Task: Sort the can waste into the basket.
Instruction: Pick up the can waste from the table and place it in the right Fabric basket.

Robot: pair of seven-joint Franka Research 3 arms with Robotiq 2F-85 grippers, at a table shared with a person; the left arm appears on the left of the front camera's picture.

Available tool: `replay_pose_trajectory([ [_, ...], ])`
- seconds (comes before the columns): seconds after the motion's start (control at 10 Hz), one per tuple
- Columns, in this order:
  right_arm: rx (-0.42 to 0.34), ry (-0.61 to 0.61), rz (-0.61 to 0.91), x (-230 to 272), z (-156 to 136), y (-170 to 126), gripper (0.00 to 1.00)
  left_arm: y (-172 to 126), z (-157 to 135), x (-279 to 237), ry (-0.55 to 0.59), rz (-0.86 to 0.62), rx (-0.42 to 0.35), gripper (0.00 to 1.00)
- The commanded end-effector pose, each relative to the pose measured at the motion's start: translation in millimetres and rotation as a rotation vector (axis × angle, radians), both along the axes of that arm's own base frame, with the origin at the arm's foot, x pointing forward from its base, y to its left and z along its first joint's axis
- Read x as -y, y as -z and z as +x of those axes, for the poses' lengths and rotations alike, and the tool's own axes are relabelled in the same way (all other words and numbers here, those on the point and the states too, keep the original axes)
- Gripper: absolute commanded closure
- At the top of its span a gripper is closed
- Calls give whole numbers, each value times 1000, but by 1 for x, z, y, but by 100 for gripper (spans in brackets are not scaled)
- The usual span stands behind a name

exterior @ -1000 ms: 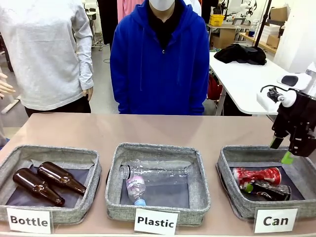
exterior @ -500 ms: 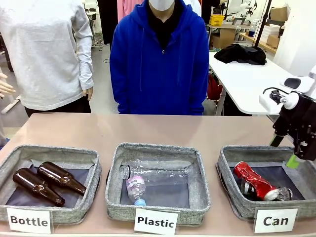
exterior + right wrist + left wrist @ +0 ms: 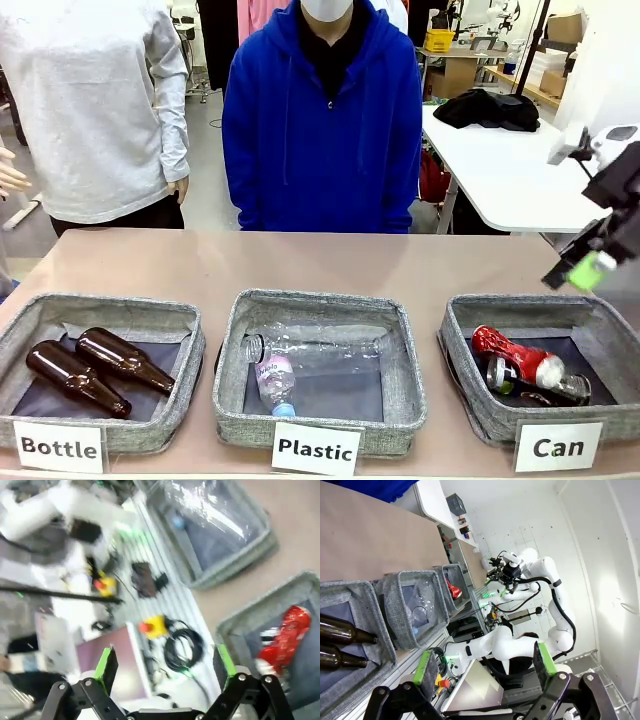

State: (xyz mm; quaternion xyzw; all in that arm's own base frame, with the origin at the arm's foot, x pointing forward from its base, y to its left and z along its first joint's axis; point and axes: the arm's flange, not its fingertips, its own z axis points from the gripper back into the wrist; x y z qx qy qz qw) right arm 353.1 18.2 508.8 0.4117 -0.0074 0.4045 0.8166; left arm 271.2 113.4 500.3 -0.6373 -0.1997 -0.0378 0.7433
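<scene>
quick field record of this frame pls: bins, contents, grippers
can basket: right bin, holds red crushed can and black can
plastic bin: middle, clear bottles
bottle bin: left, two brown bottles
right gripper: open, empty, raised by the can basket's far right corner
left gripper: open, empty
person: standing at far side

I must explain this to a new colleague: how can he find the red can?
Three grey bins stand along the table's near edge; take the basket labelled "Can". Inside lie two cans. The red can is crushed, while the black can beside it is dark.
</scene>
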Motion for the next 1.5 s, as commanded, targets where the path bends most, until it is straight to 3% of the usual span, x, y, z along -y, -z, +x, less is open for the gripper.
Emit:
replay_pose_trajectory([
  [0.0, -381, 680, 476, 7, 8, -6, 0, -3, -3, 1, 4, -12, -6, 0],
  [0.2, -538, 784, 579, 18, 13, -4, 0, -3, -3, 1, 4, -12, -6, 0],
  [0.4, -619, 777, 705, 31, 15, -2, 0, -3, -3, 1, 4, -12, -6, 0],
  [0.7, -662, 812, 737, 40, 19, 4, 0, -3, -3, 1, 4, -12, -6, 0],
  [0.8, -656, 695, 605, 53, 24, 7, 0, -3, -3, 1, 4, -12, -6, 0],
  [1.4, -656, 695, 605, 53, 24, 7, 0, -3, -3, 1, 4, -12, -6, 0],
])
